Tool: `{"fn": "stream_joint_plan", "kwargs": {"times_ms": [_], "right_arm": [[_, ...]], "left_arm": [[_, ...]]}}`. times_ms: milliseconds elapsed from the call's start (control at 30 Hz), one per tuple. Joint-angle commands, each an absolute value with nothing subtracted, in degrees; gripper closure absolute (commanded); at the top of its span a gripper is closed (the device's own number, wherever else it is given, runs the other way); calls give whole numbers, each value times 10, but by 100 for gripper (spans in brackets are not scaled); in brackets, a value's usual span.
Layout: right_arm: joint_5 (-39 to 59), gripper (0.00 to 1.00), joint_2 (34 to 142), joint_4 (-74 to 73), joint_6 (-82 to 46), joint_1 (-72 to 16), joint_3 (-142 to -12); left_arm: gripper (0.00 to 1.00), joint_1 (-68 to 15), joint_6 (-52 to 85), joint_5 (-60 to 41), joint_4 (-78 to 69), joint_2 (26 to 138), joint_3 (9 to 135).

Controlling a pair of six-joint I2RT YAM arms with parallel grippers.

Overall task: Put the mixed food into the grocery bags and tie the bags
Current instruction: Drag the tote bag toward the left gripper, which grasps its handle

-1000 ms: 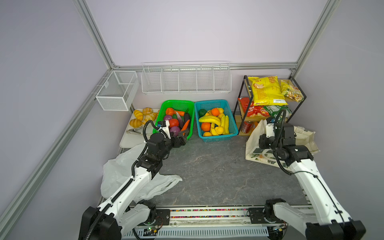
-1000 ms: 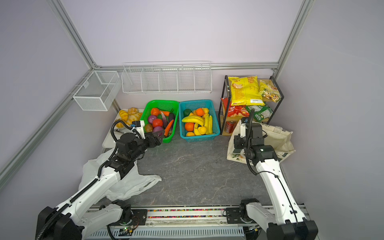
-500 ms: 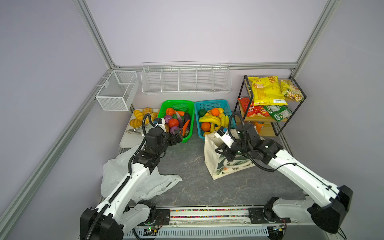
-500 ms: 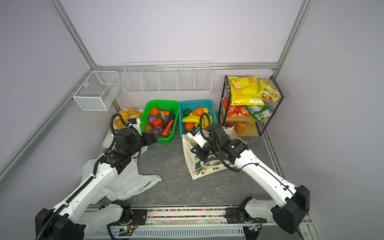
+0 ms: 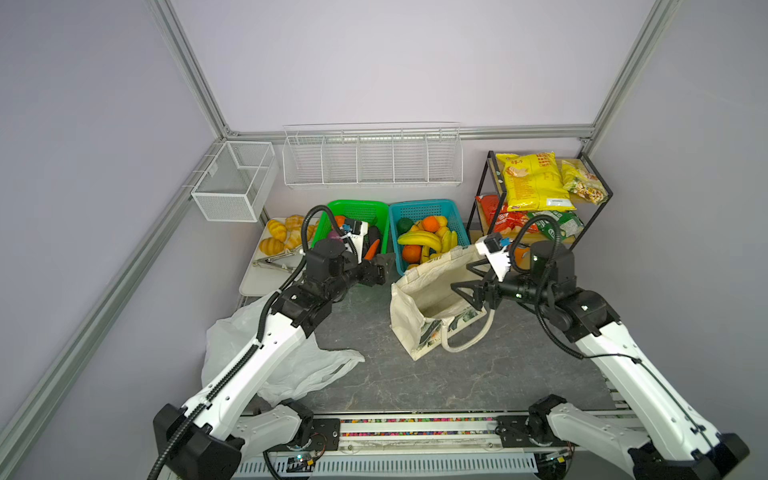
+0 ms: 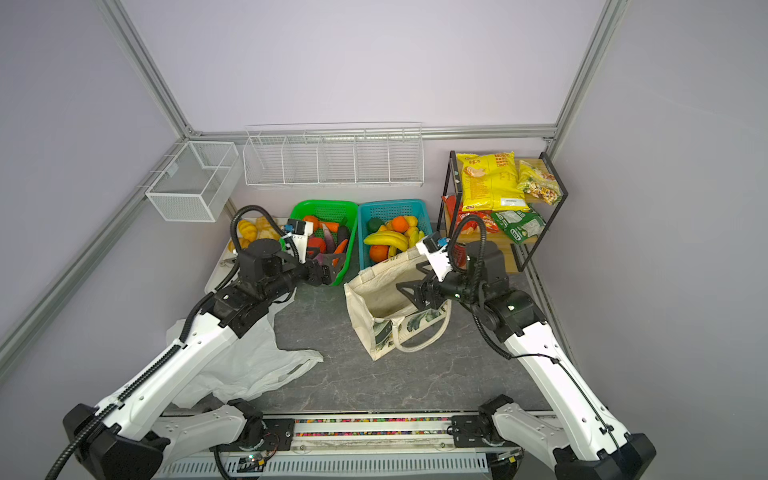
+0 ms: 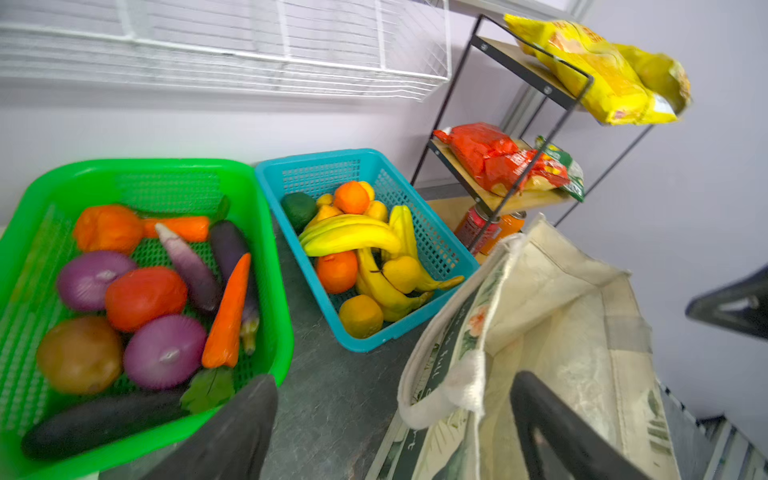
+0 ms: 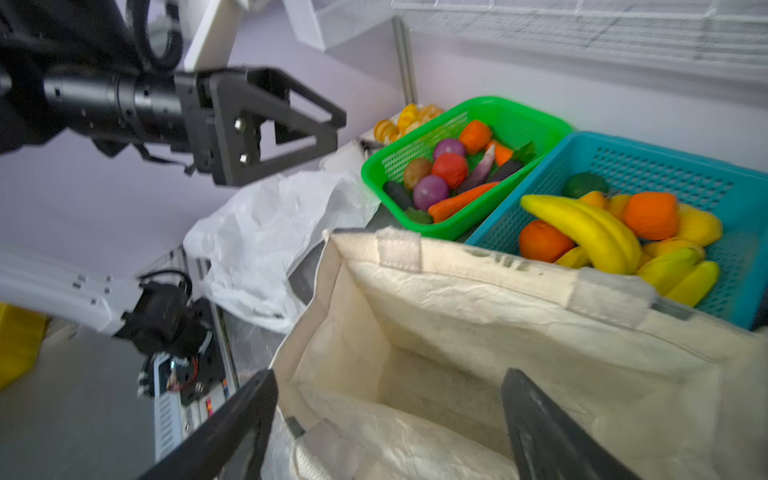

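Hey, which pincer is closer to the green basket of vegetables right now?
Left. The left pincer hangs open at the green basket's near corner; the right pincer is open over the canvas tote's mouth.

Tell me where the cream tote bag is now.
In both top views the cream tote bag stands open right of centre, just in front of the blue fruit basket, with the right gripper open over its mouth.
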State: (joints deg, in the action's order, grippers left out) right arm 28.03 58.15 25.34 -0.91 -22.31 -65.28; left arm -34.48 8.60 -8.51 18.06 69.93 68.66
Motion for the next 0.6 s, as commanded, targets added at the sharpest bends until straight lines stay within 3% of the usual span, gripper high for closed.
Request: {"fn": "stream_joint_plan", "kwargs": {"times_ms": [0, 133, 233, 333, 400, 567], "right_arm": [[213, 9, 576, 228, -53, -194, -621], [97, 9, 549, 233, -57, -170, -596], [13, 8, 519, 226, -54, -168, -568], [-61, 8, 495, 224, -49, -167, -544], [-95, 8, 484, 226, -45, -165, -534], [-109, 8, 466, 224, -55, -140, -526]], "left_arm": [[8, -378, -45, -147, 293, 772, 758], [7, -414, -162, -146, 439, 888, 889], [15, -426, -184, -158, 498, 974, 982], [34, -427, -182, -171, 526, 1052, 1064], [53, -427, -179, -181, 558, 1102, 1130], [90, -417, -141, -228, 653, 1178, 1265]]}}
